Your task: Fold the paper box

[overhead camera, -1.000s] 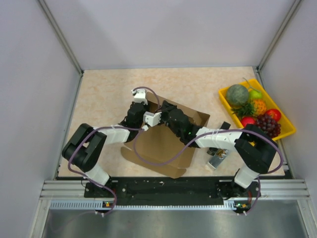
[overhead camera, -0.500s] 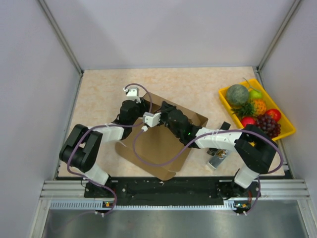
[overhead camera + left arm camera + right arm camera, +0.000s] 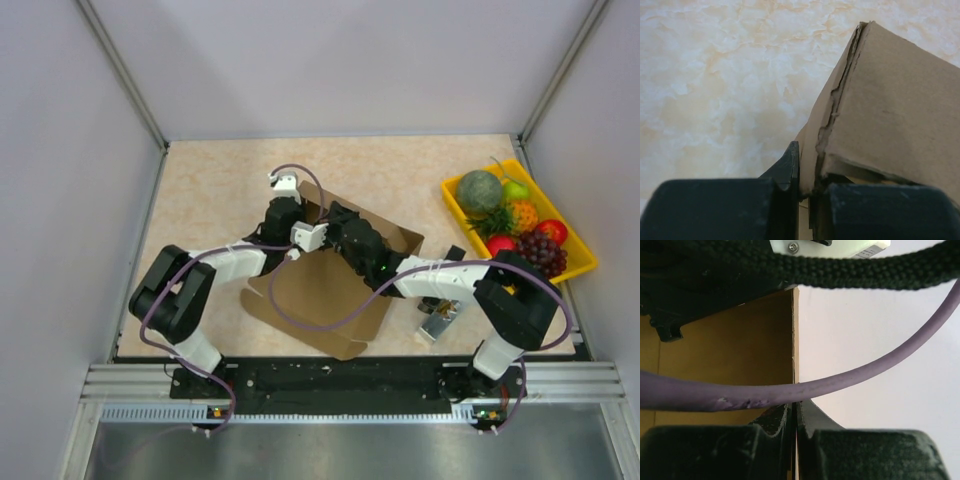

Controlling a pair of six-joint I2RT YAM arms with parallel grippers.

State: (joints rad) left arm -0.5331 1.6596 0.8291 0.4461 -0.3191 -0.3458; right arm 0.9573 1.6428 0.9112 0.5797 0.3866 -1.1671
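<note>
The paper box (image 3: 330, 290) is plain brown cardboard, partly raised, lying mid-table between both arms. My left gripper (image 3: 300, 212) is at its far left corner. In the left wrist view the gripper (image 3: 807, 185) is shut on the box's folded corner wall (image 3: 890, 110). My right gripper (image 3: 335, 225) reaches in from the right to the far wall. In the right wrist view the gripper (image 3: 794, 415) is shut on a thin upright cardboard edge (image 3: 794, 330). A purple cable (image 3: 850, 375) crosses in front of it.
A yellow tray (image 3: 575, 262) of plastic fruit sits at the right edge. A small dark and silver object (image 3: 438, 322) lies by the right arm. Grey walls enclose the table on three sides. The beige tabletop (image 3: 715, 75) lies left of the box.
My left gripper swung left and then back right to the box's far left corner. The box shifted slightly with it. The right arm has barely moved.
</note>
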